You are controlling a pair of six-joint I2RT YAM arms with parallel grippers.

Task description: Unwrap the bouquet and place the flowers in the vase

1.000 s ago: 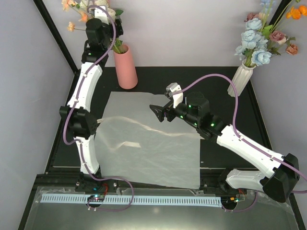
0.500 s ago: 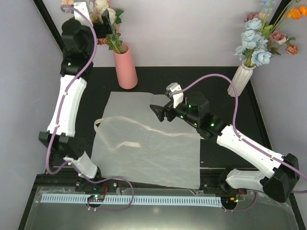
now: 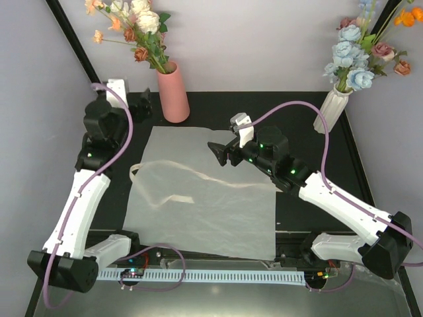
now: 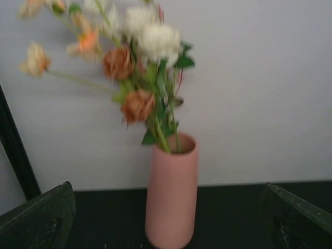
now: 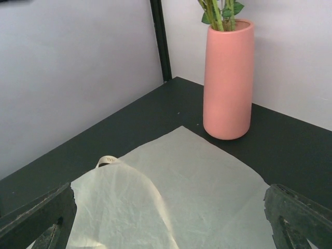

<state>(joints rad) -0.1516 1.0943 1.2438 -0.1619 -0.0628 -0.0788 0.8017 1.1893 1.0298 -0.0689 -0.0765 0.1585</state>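
Pale purple-grey walls [image 3: 264,39] are standing around the back and sides of a black table [image 3: 218,109]. A thin black post [image 3: 74,47] is running up the left corner where two walls are meeting. Soft, even light is falling on everything.

Left arm [image 3: 84,198] rises from its base, elbow bent, wrist aimed at the far side; left pincer [image 3: 141,104] gapes wide, holding nothing; right arm [image 3: 330,195] stretches high and leftward; right pincer [image 3: 217,153] likewise spread wide, empty

White ribbed vase [image 3: 334,109] of blue flowers [image 3: 350,63] on black table [image 3: 218,109], far right.
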